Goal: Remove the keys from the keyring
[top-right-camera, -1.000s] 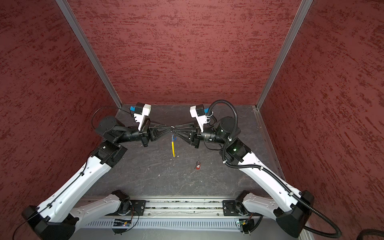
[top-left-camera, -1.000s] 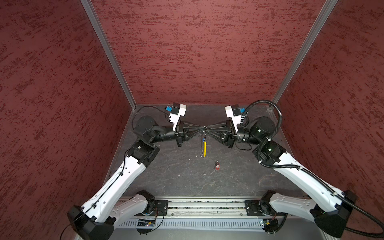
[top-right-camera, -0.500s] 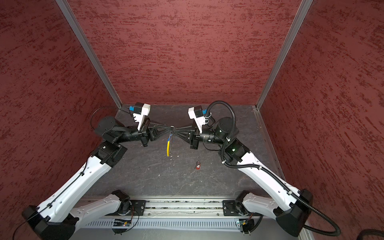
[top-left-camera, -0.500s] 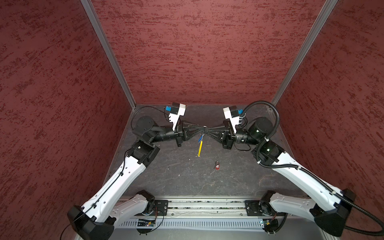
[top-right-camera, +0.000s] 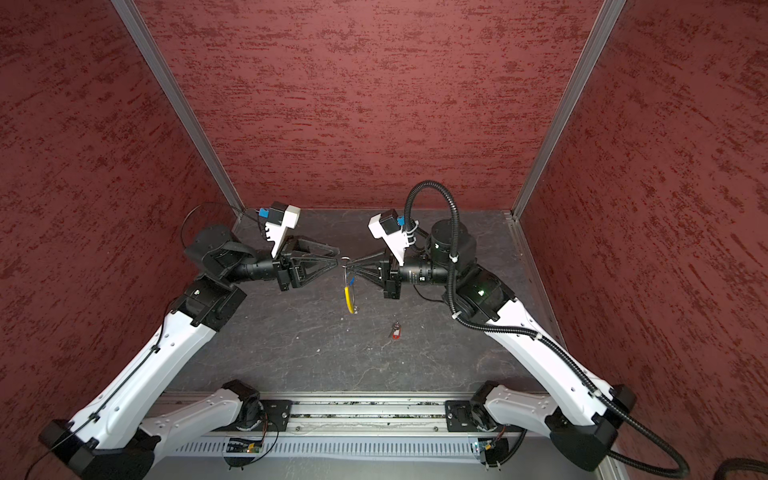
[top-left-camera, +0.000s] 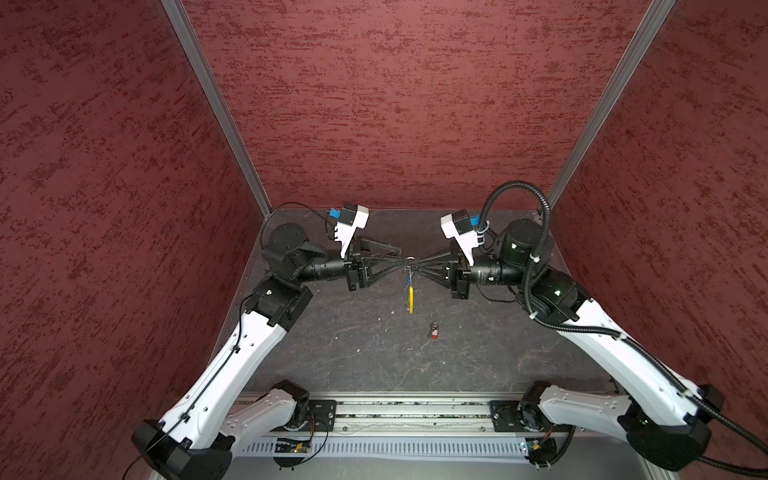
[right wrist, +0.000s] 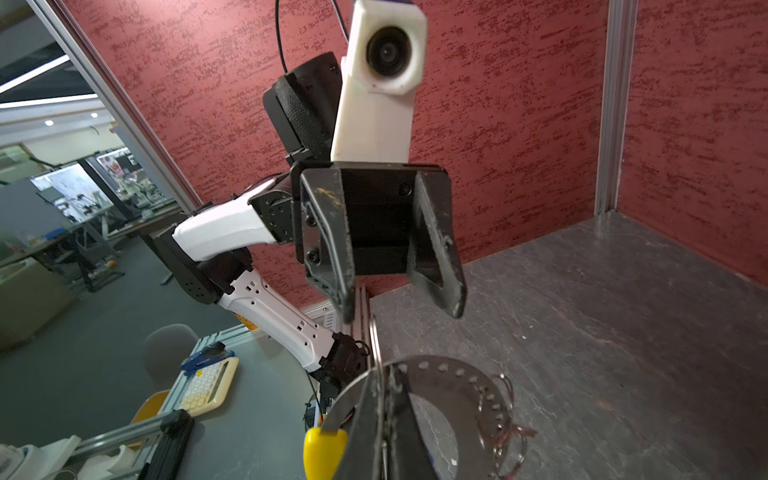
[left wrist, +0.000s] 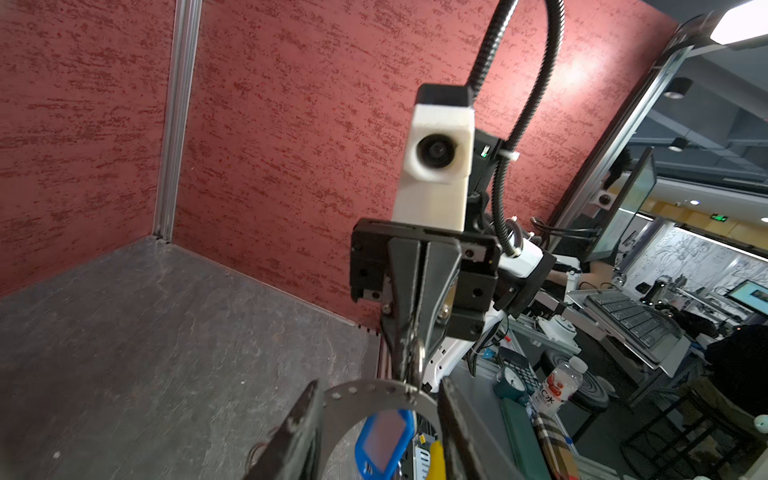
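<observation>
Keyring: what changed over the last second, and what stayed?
The left end effector opened, letting go of the keyring; the right end effector still grips it. Its yellow section swung left, then back. The red-tagged key stayed on the table, blue-tagged key on the ring.

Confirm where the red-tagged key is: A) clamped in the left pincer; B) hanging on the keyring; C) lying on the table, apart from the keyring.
C: the red-tagged key lies alone on the table, while the keyring hangs from the shut right pincer.
</observation>
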